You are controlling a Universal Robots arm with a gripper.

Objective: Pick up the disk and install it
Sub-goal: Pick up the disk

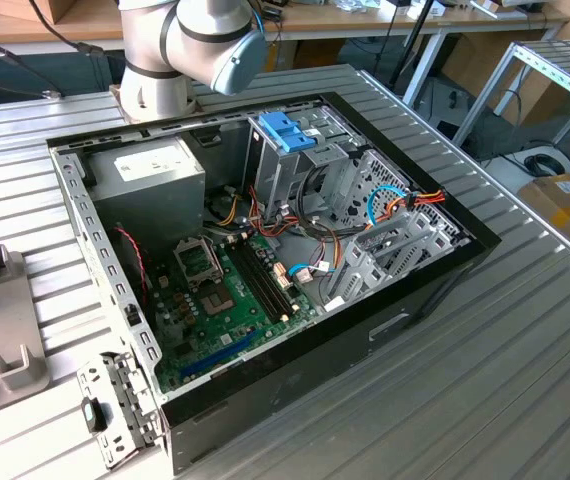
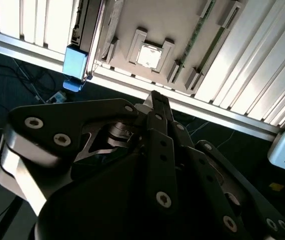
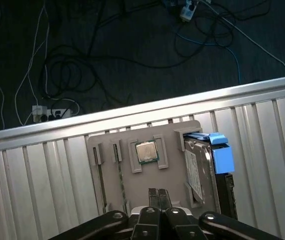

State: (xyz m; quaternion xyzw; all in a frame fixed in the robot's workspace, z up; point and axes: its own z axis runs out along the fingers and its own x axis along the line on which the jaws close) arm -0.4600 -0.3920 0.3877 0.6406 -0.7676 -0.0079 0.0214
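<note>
A: Where does the disk (image 3: 200,170) sit?

B: In the first wrist view it stands on edge in a slot of the grey tray (image 3: 175,172), blue carrier uppermost, just beside the holder with the chip (image 3: 146,151). The tray lies on the ribbed worktop (image 1: 485,390), close to its edge, with the floor and loose cables (image 3: 72,70) beyond.

A: And the tool (image 3: 158,194)?

B: It hangs above the tray, apart from the disk, with its fingers pressed together and nothing between them.

A: What could go wrong from this position?

B: Closed fingers cannot straddle the disk. If the tool meets the carrier like that, it would likely knock the disk over in its slot or push it toward the worktop's edge.

A: Anything else?

B: The tool lines up nearer the chip than the disk, so a drop without a sideways correction would probably land on the wrong part. A grip on the plastic carrier alone may flex and let the drive swing or slip.

A: And at the case (image 1: 295,390)?

B: In the exterior view, upper centre of the frame, the drive cage with its blue latch (image 1: 287,130) sits among wires (image 1: 400,200). A tilted disk could jam on the cage rails or snag those wires.
</note>
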